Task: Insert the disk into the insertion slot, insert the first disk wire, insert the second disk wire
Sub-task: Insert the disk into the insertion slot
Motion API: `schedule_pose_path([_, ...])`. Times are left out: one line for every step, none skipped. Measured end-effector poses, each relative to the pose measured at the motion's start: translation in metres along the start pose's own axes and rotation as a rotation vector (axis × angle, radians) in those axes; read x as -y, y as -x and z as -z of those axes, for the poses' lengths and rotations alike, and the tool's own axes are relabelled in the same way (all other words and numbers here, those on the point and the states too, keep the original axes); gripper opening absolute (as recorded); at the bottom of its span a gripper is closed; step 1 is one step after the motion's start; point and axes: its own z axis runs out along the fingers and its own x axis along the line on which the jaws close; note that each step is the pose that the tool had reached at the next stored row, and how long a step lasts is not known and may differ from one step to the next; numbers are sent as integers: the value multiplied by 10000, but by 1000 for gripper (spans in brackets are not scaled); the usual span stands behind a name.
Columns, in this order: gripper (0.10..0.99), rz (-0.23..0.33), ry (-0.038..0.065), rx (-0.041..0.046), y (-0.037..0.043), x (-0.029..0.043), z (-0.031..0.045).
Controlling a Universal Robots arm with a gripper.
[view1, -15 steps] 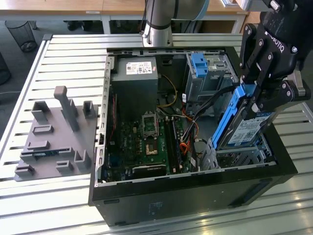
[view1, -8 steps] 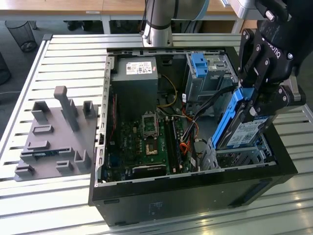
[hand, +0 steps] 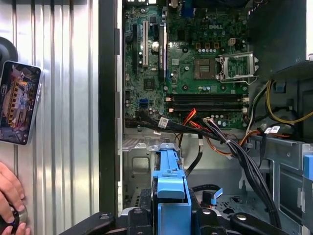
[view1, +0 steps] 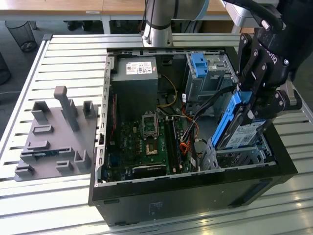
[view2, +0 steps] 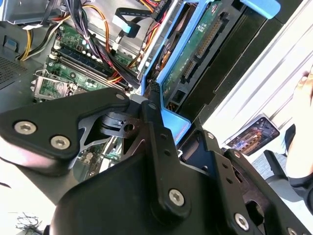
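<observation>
Between the jaws in the exterior view, the disk (view1: 238, 131) hangs steeply tilted, clenched by the gripper (view1: 252, 105) on its blue carrier. Its lower end is at the insertion slot (view1: 240, 157) just below the jaws; whether it has entered cannot be told. In the second wrist view, the fingers (view2: 152, 105) pinch the carrier's edge, and the disk's green circuit board runs on beyond them. In the first wrist view, the carrier juts ahead of the jaws toward the motherboard (hand: 195, 58). Well off to one side, a phone (hand: 18, 103) and a person's hand (hand: 10, 196) rest on the slatted table (hand: 63, 98).
</observation>
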Motion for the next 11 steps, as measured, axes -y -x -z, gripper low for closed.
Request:
schedule_pose_path([365, 0, 0, 1, 0, 0, -9])
schedule_pose_path([365, 0, 0, 0, 1, 0, -16])
schedule_pose_path([365, 0, 0, 1, 1, 0, -24])
schedule_pose_path([365, 0, 0, 1, 1, 0, -31])
schedule_pose_path([365, 0, 0, 1, 1, 0, -38])
schedule_pose_path([365, 0, 0, 2, 1, 0, -46])
schedule_pose_path([365, 0, 0, 2, 1, -1, -52])
schedule_pose_path([365, 0, 0, 1, 1, -1, -59])
schedule_pose_path([365, 0, 0, 1, 2, -1, -67])
schedule_pose_path([365, 0, 0, 2, 2, -1, -75])
schedule_pose_path([365, 0, 0, 2, 2, -1, -84])
